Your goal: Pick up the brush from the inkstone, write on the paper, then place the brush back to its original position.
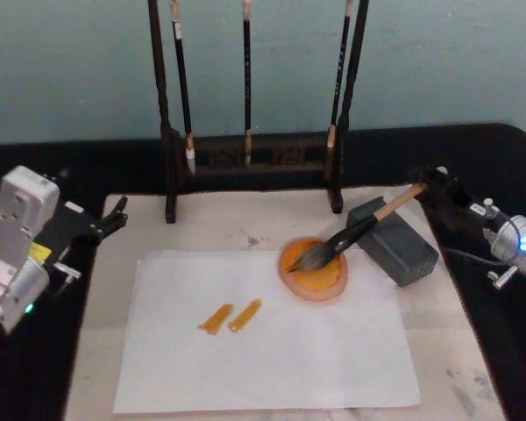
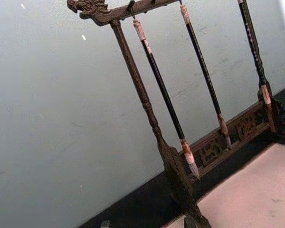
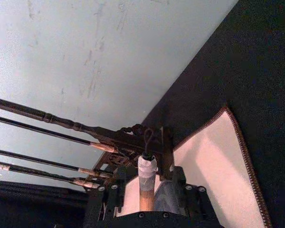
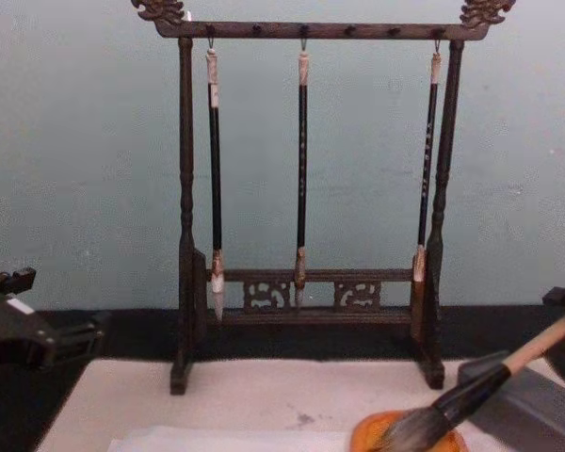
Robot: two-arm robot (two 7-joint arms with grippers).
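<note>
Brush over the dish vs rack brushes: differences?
The big brush has a tan handle and thick grey tuft; the rack brushes have thin black handles and small tips. It slants, tuft over the dish, handle loose between the right gripper's opening fingers; they hang upright. All point bristles down. Left gripper parked by the mat's left edge.

It seemed a calligraphy workbench, possibly in a lab: a carved brush rack (image 4: 311,30) hung with thin brushes (image 4: 302,160) stood on a felt mat (image 1: 210,228) with paper (image 1: 272,360), before a plain wall (image 4: 75,188).
</note>
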